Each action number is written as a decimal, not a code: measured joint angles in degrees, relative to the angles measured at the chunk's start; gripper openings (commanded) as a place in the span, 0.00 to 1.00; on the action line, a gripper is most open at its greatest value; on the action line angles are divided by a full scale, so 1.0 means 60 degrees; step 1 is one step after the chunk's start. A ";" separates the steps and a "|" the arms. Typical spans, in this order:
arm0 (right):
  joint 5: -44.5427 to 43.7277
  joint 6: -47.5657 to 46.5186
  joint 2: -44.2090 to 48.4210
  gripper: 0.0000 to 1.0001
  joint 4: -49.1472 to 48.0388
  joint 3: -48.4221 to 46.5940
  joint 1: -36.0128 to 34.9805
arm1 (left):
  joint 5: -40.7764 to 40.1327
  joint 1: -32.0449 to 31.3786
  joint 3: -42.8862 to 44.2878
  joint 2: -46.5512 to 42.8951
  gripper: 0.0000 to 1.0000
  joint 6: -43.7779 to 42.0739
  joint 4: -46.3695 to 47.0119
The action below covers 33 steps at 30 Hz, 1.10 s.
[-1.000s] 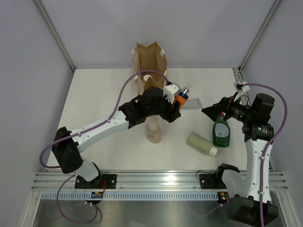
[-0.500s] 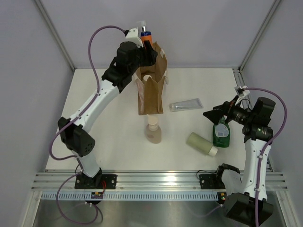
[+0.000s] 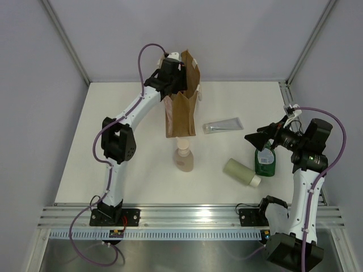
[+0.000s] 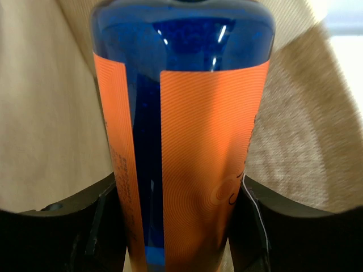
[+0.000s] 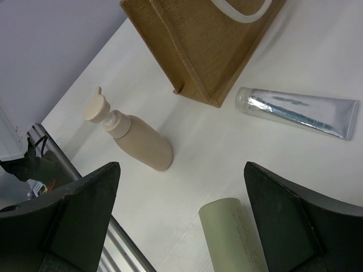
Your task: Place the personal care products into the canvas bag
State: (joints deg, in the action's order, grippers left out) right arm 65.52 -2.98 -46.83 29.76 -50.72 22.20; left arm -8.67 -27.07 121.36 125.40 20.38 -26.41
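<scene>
White table loses orange bottle: pinched by left gripper, it now hangs inside canvas bag mouth, release pending; right gripper spread wide.

Top view down over table, left wrist close against canvas bag, right wrist farther, sharing it

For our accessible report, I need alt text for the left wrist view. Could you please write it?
An orange-labelled blue bottle fills the frame, gripped between the two dark fingers of the left hand. Tan fabric of the canvas bag shows behind it on both sides.
</scene>
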 measured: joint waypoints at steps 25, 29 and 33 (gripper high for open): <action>0.0466 -0.4612 -0.0852 1.00 0.3249 -0.0463 -0.0295 | 0.2040 -0.0015 -0.1486 -0.4003 0.99 -0.0266 0.0557; -0.1184 -0.6273 -0.1104 0.99 0.4805 -0.1501 -0.1377 | 0.2495 -0.0026 -0.3745 -0.6666 0.99 -0.0448 0.1104; -0.3512 -0.7329 -0.1035 0.99 0.5788 -0.1982 -0.3344 | 0.2663 -0.0026 -0.6470 -0.9366 0.99 -0.0488 0.1512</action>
State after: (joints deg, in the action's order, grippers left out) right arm 44.45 -46.96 -53.04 64.49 -62.61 2.13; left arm 7.31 -27.22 82.54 69.21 17.45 -17.34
